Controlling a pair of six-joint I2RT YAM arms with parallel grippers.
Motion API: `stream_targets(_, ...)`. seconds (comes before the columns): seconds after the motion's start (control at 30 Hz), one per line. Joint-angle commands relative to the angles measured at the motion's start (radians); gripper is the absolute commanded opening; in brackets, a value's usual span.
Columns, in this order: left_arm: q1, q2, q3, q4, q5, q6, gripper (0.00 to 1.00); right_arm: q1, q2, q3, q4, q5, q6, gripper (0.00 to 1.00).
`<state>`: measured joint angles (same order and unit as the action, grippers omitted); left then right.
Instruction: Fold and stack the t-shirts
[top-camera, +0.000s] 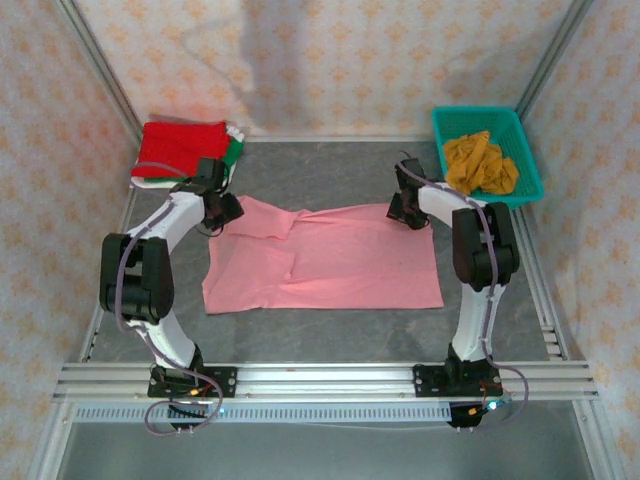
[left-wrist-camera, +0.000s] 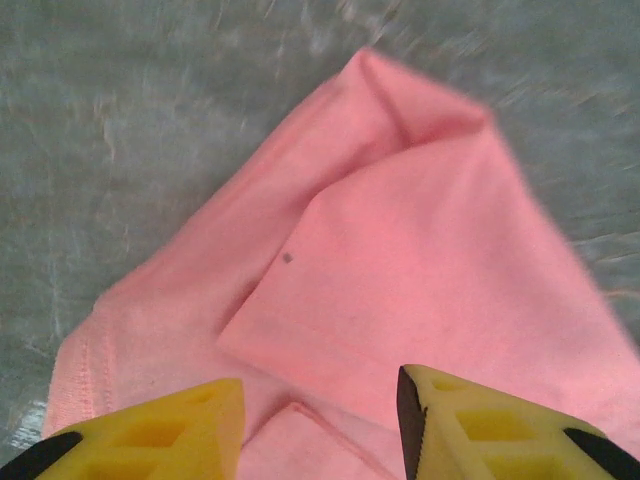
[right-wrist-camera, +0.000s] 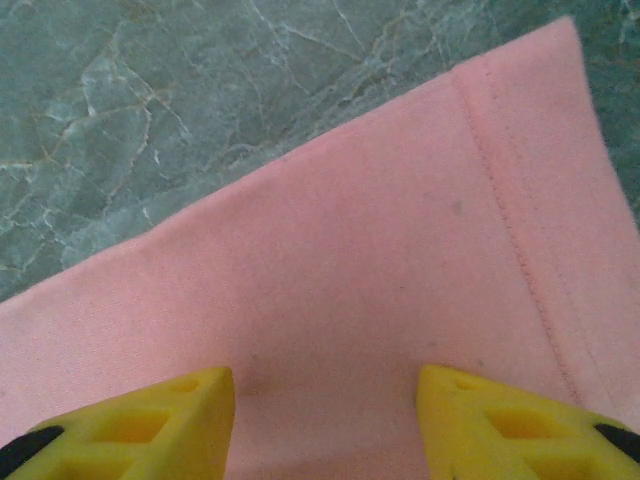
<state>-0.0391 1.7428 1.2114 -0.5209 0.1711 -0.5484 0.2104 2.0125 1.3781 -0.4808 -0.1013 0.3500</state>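
A pink t-shirt (top-camera: 330, 262) lies spread flat in the middle of the table, one sleeve folded over at its far left corner (left-wrist-camera: 400, 230). My left gripper (top-camera: 225, 210) hovers over that corner, jaws open (left-wrist-camera: 320, 425) with pink cloth below them and nothing gripped. Over the shirt's far right corner my right gripper (top-camera: 410, 212) stands open (right-wrist-camera: 325, 425), above the hemmed edge (right-wrist-camera: 520, 230). A folded red t-shirt (top-camera: 182, 148) sits at the back left on a green and a white one (top-camera: 235, 148). A mustard-orange t-shirt (top-camera: 478, 162) lies crumpled in the basket.
The teal lattice basket (top-camera: 528, 150) stands at the back right corner. Metal frame rails (top-camera: 320, 380) run along the near edge and both sides. Grey marbled tabletop (top-camera: 330, 175) lies bare behind the pink shirt.
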Motion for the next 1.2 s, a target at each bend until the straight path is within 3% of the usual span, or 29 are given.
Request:
stream_targets(0.0, 0.004, 0.043, -0.015, -0.006, -0.027, 0.004, 0.45, -0.002, -0.033, -0.016, -0.042, 0.009, -0.009, 0.52)
stream_targets(0.27, 0.004, 0.087, -0.033, 0.028, -0.032, -0.002, 0.42, -0.002, -0.022, -0.024, -0.034, 0.002, -0.008, 0.52)
stream_targets(0.83, 0.002, 0.051, -0.022, 0.023, -0.028, -0.001, 0.0, -0.003, -0.013, -0.008, -0.039, 0.006, -0.002, 0.52)
stream_targets(1.17, 0.002, -0.04, -0.027, 0.008, -0.036, -0.013, 0.0, -0.002, -0.014, 0.03, -0.056, -0.002, -0.003, 0.52)
